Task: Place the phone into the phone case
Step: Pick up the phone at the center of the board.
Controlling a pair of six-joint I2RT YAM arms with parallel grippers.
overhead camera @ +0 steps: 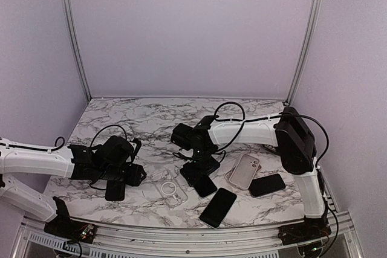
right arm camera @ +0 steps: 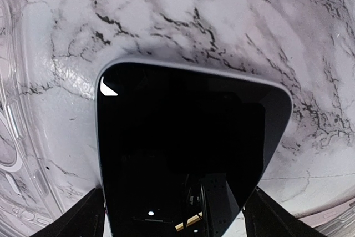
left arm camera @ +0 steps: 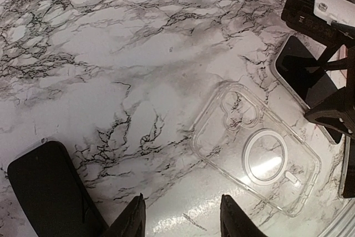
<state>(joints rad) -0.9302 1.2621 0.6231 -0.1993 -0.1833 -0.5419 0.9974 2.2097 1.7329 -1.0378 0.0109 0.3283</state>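
Note:
The clear phone case [overhead camera: 171,188] lies flat on the marble table [overhead camera: 145,119], between the two arms. In the left wrist view the clear phone case [left arm camera: 256,148] is ahead and to the right of my left gripper [left arm camera: 182,206], which is open with only bare marble between its fingers. The phone [overhead camera: 201,183], black with its screen up, lies just right of the case. My right gripper [overhead camera: 198,166] hovers low over it. In the right wrist view the phone [right arm camera: 188,148] fills the space between the fingers of my right gripper [right arm camera: 175,206], which stand wide at its two long edges.
A black phone [overhead camera: 115,190] lies under the left arm, and shows as a black phone [left arm camera: 47,192] in the left wrist view. Another black phone [overhead camera: 217,206] rests near the front edge. At the right lie a beige case [overhead camera: 243,170] and one more black phone [overhead camera: 266,184].

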